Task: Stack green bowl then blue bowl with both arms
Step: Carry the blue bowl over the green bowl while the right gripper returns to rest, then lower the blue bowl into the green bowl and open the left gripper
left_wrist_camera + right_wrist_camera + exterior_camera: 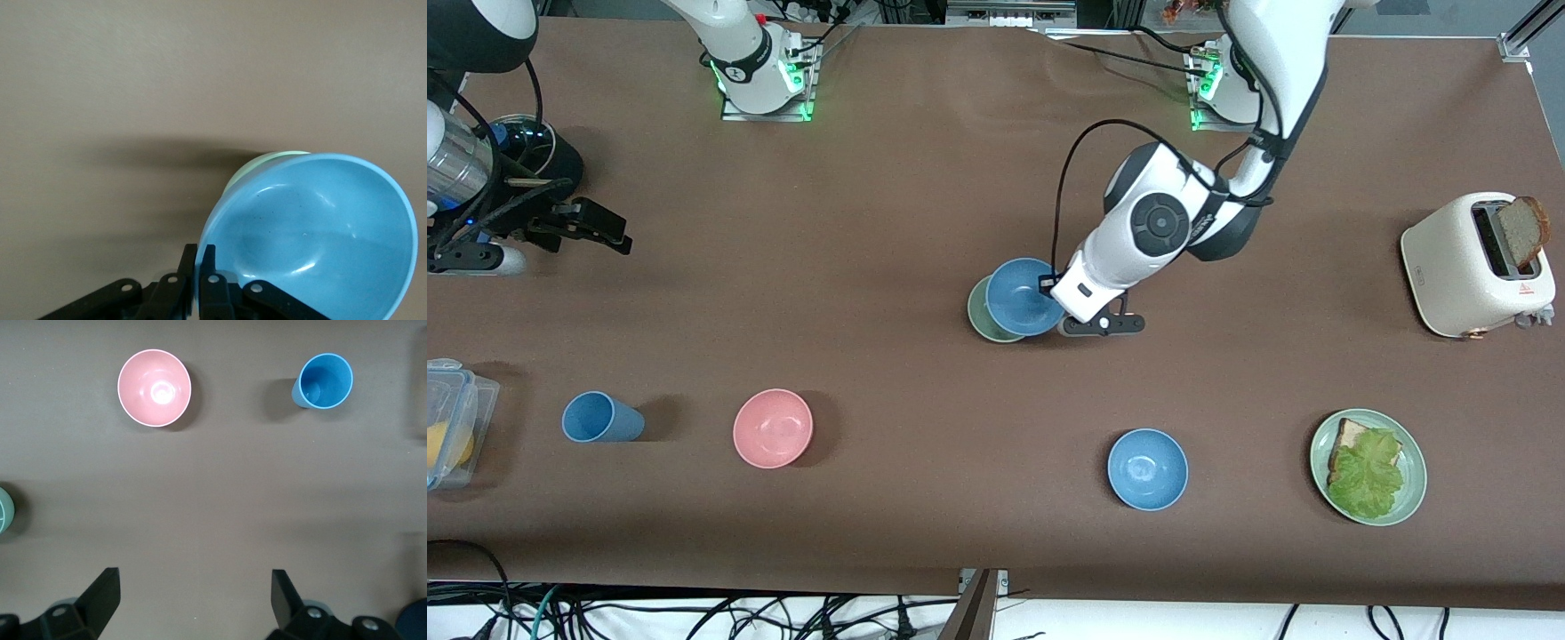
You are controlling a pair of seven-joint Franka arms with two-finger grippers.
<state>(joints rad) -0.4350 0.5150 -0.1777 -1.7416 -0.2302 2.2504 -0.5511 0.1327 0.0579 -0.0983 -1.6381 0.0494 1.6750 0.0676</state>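
My left gripper (1052, 295) is shut on the rim of the blue bowl (1021, 296) and holds it tilted over the green bowl (980, 318) at the middle of the table. The blue bowl covers most of the green bowl and is offset toward the left arm's end. In the left wrist view the fingers (189, 267) pinch the blue bowl's (313, 233) rim, and the green bowl's edge (267, 160) shows under it. I cannot tell if the bowls touch. My right gripper (609, 233) is open and empty, waiting at the right arm's end of the table; its fingers (103, 590) stand wide apart.
A pink bowl (773, 428), a blue cup (598, 417) and a brighter blue bowl (1147, 468) stand nearer the front camera. A green plate (1412, 484) with toast and lettuce and a toaster (1467, 267) are at the left arm's end. A plastic box (454, 418) is by the cup.
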